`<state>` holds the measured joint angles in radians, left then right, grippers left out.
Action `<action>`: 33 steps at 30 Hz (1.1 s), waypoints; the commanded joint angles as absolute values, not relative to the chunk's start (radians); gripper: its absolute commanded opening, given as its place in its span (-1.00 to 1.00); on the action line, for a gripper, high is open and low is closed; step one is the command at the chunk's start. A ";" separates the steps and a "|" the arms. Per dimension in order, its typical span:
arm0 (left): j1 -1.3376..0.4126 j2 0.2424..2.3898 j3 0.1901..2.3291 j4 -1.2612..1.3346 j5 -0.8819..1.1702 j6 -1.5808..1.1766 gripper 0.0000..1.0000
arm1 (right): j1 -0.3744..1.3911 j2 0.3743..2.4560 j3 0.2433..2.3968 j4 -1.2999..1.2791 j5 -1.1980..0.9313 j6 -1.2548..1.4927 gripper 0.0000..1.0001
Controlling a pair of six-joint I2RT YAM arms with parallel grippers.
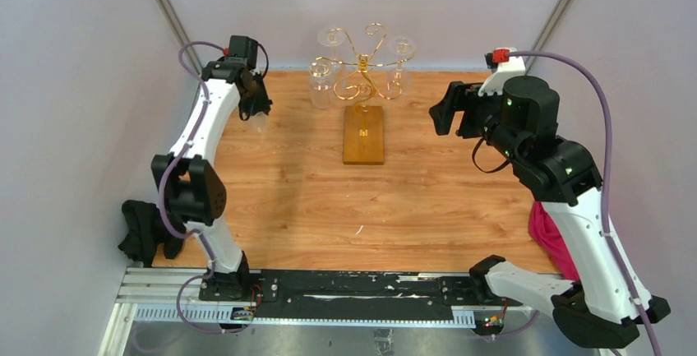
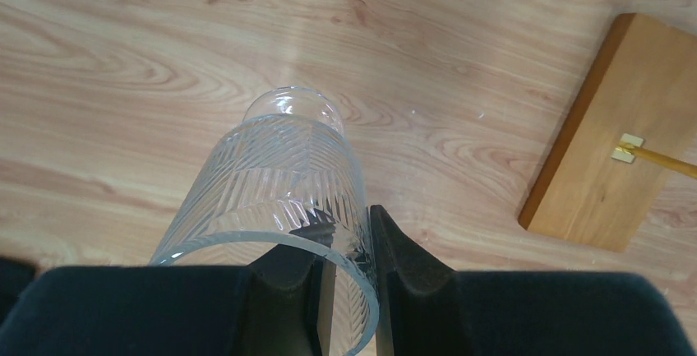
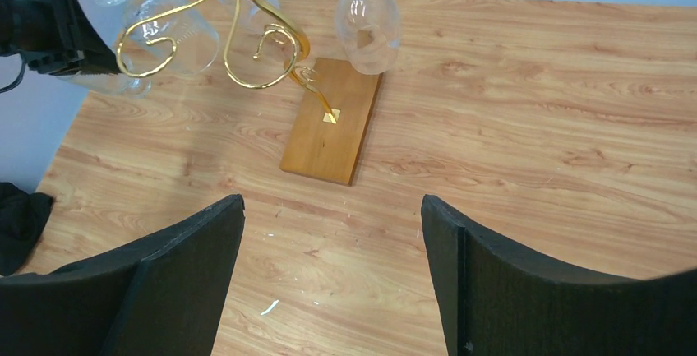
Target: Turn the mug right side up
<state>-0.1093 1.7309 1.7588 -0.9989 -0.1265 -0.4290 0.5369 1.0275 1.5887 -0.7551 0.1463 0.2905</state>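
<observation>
The mug is a clear glass with a cut herringbone pattern. In the left wrist view its open rim is at my fingers and its base points away toward the table. My left gripper is shut on its wall, one finger inside the rim and one outside. In the top view this gripper is at the far left of the table, with the mug faint below it. My right gripper is open and empty, raised over the right half of the table; it also shows in the right wrist view.
A gold wire rack with several clear glasses hung on it stands on a wooden base at the back middle. A pink cloth lies at the right edge. A black cloth lies at the left edge.
</observation>
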 commanded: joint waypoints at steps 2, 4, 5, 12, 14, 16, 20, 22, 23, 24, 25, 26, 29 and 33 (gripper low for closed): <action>-0.053 1.849 1.855 -0.960 -0.020 -0.392 -1.00 | 0.432 1.050 1.551 -0.735 0.025 0.299 0.68; -0.045 1.891 1.877 -0.962 -0.036 -0.377 -1.00 | 0.371 1.057 1.533 -0.714 -0.059 0.310 0.68; -0.044 1.907 1.883 -0.963 -0.050 -0.370 -1.00 | 0.349 1.063 1.526 -0.706 -0.088 0.313 0.68; -0.003 1.995 1.881 -0.962 -0.065 -0.358 -1.00 | 0.301 1.077 1.485 -0.657 -0.161 0.322 0.69; -0.003 2.014 1.879 -0.962 -0.090 -0.354 -1.00 | 0.298 1.079 1.483 -0.652 -0.160 0.323 0.69; 0.026 2.028 1.875 -0.962 -0.108 -0.351 -1.00 | 0.296 1.083 1.482 -0.652 -0.162 0.320 0.70; 0.059 2.053 1.870 -0.960 -0.104 -0.343 -1.00 | 0.290 1.083 1.465 -0.643 -0.170 0.323 0.73; 0.072 2.063 1.868 -0.958 -0.102 -0.342 -1.00 | 0.289 1.083 1.461 -0.639 -0.172 0.322 0.74; 0.080 2.066 1.862 -0.953 -0.098 -0.342 -1.00 | 0.288 1.084 1.457 -0.637 -0.173 0.323 0.74; 0.086 2.066 1.855 -0.940 -0.089 -0.343 -1.00 | 0.287 1.084 1.456 -0.635 -0.174 0.325 0.74; 0.091 2.066 1.849 -0.932 -0.085 -0.343 -1.00 | 0.287 1.085 1.454 -0.633 -0.177 0.326 0.74; 0.093 2.066 1.843 -0.925 -0.082 -0.340 -1.00 | 0.286 1.086 1.453 -0.630 -0.180 0.326 0.74; 0.093 2.070 1.838 -0.913 -0.075 -0.335 -1.00 | 0.285 1.090 1.446 -0.622 -0.190 0.334 0.74; 0.093 2.090 1.846 -0.913 -0.078 -0.333 -1.00 | 0.284 1.095 1.439 -0.614 -0.200 0.338 0.73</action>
<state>0.0956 2.0724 1.8378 -0.9401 -0.0856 -0.3511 0.3004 1.0927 1.4551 -0.6334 -0.1741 0.3260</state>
